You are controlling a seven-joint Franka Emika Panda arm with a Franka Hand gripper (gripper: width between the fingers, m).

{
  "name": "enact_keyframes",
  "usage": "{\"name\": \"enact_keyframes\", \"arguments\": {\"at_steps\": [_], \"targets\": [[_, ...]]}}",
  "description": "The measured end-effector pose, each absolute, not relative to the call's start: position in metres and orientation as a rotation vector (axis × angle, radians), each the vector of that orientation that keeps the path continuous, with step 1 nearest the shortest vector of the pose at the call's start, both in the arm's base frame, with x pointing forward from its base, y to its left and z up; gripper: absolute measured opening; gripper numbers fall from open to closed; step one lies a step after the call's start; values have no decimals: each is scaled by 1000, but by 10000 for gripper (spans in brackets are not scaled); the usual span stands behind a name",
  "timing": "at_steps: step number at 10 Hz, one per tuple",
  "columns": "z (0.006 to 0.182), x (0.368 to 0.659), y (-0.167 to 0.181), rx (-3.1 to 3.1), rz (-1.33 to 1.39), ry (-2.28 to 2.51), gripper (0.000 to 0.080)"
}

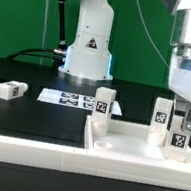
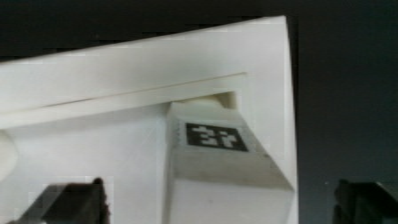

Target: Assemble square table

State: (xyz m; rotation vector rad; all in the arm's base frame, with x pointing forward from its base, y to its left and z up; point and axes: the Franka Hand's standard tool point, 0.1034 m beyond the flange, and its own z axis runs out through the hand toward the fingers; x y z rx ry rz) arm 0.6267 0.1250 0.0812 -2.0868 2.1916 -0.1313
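While the arm's two-finger gripper [image 1: 186, 107] hangs over the exterior view's right side of the scene, we see its dark fingers [image 2: 68, 203] spread wide. One stands on either side of a small white upright near leg block [image 1: 181, 139] that carries a black-and-white tag. In the wrist view a gap shows between each finger and the block, so nothing is pinched.

We find the large white plastic square tabletop [image 1: 130, 145] with its raised rim lying flat on the black table [image 1: 38, 119], at the front and toward the exterior view's right. The near leg block stands upright in one corner of the tabletop, close against the rim, as the wrist view shows. A second leg block [image 1: 162, 113] stands upright just beside it, farther back. A third leg block [image 1: 104, 105] stands upright near the tabletop's corner on the exterior view's left.

We see a loose leg block [image 1: 10, 90] lying on its side on the black table, well apart from the tabletop, toward the exterior view's left. The marker board [image 1: 67, 99] lies flat between that loose block and the third leg block, in front of the arm's white base [image 1: 91, 42]. A long white rail [image 1: 23, 150] runs along the front edge.
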Motion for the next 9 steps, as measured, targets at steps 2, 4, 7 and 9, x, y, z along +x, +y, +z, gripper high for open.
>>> {"name": "enact_keyframes", "arguments": {"at_steps": [2,4,7,9], "targets": [[81,626,128,-2223,-141,2057,647],[81,626,127,-2370,-153,1897,649],[80,626,124,-2635,-179,1558,649],[80,626,126,-2769,-198,1354,649]]}}
